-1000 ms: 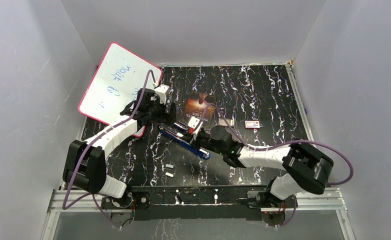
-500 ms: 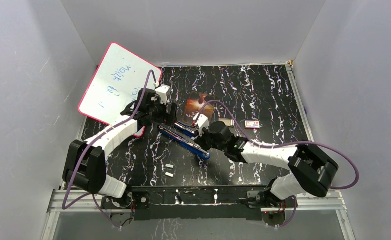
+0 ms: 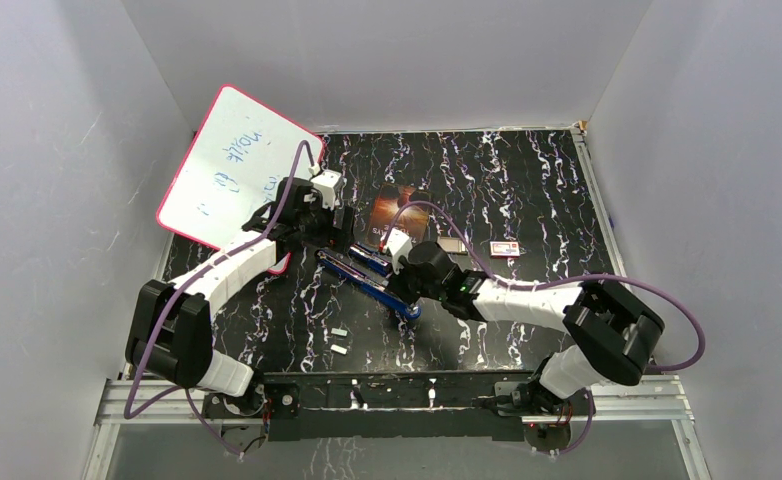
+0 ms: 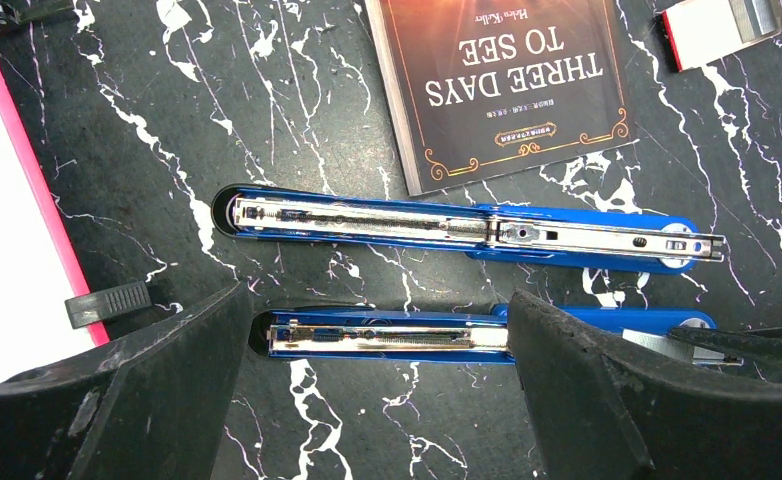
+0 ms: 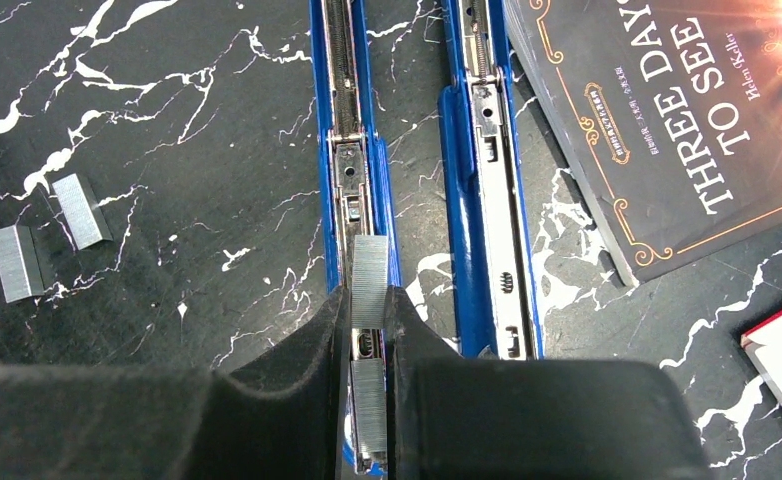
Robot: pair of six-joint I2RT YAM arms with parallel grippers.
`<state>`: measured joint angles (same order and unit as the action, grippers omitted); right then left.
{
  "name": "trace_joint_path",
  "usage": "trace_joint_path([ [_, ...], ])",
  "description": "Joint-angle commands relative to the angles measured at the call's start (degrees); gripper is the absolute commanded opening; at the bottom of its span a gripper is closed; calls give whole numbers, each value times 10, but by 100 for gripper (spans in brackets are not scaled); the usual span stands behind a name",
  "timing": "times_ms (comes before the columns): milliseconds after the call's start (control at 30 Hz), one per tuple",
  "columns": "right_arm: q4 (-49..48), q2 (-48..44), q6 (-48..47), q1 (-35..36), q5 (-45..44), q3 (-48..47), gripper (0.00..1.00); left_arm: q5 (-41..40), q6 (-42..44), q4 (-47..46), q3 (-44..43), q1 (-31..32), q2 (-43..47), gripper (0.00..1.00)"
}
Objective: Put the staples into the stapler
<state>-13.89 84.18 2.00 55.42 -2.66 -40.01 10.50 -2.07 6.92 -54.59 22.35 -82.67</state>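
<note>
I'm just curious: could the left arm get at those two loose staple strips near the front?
Probably yes: the left gripper is open and empty, and nothing lies over the strips.

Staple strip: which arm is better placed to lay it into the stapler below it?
Right. The right end effector is shut on the staple strip over the open track of the blue stapler. The left end effector is open, empty, straddling the other end.

Book [image 4: 512,85] flat on marbled tbl [image 3: 527,190]; whiteboard [image 3: 232,165] far-L corner; red/white box [image 3: 505,248] nearby.
</note>
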Motion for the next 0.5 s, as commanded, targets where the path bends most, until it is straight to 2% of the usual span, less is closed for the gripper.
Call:
trace_joint_path([
  [0, -15, 0, 10, 6, -15, -28, 2, -4, 8, 5, -5, 3, 16, 98],
  [467, -11, 16, 13, 13, -9, -37, 1, -7, 9, 6, -4, 5, 17, 98],
])
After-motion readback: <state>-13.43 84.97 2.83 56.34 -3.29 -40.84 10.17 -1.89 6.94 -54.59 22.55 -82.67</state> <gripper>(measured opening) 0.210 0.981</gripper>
